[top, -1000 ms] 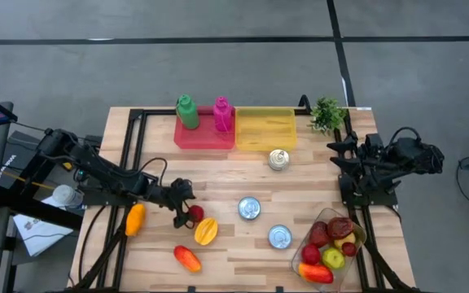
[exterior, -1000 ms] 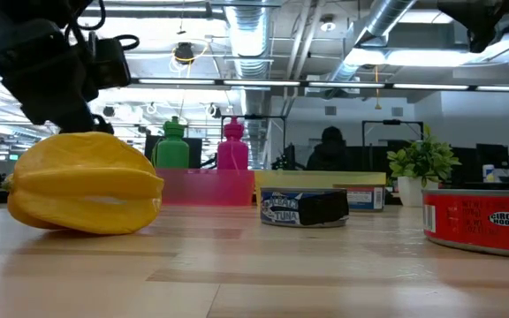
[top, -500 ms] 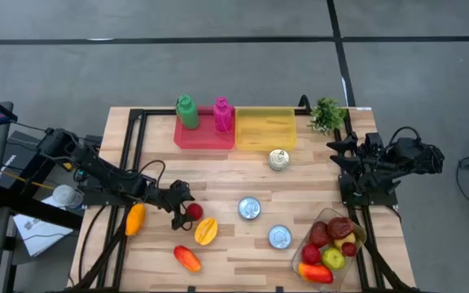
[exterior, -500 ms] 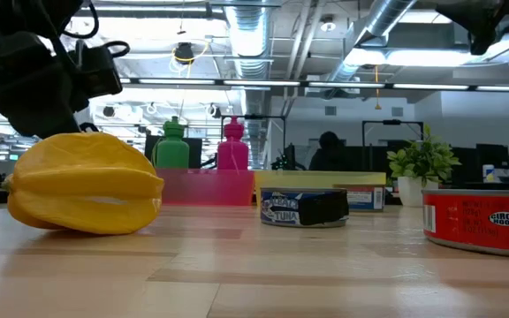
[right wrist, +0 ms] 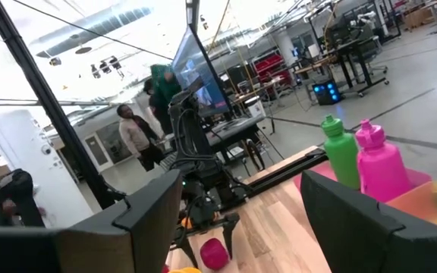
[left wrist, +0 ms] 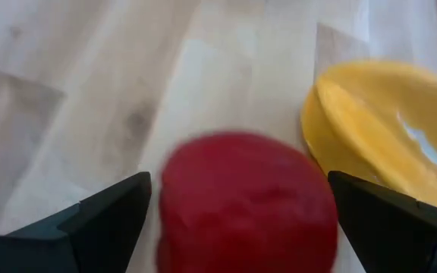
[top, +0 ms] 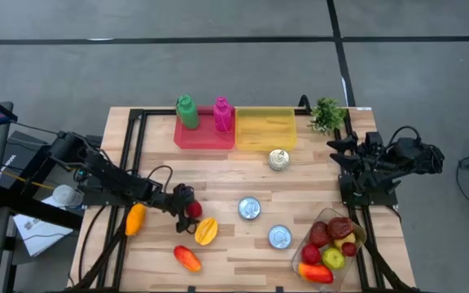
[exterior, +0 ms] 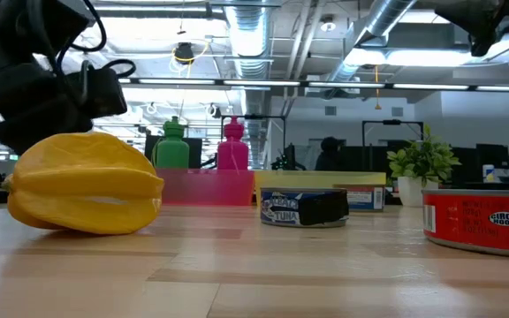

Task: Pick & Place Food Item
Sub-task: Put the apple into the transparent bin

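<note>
Grabbing: small round red fruit (left wrist: 247, 203) on the wooden desk (top: 243, 175), just beside the yellow star-shaped fruit (top: 206, 231)
Left gripper (top: 187, 208): wide open, fingers either side of it, nothing held
Tip: I'd close gently and centred so it doesn't roll
Right gripper (top: 338, 159): parked at the desk's right edge, partly open, empty

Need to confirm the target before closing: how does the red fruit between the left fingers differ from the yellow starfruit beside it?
The red fruit is round and smooth; the starfruit is yellow, ridged and longer. The red fruit sits between the open left gripper fingers; the starfruit lies outside them. Both rest on the wooden table, close together.
</note>
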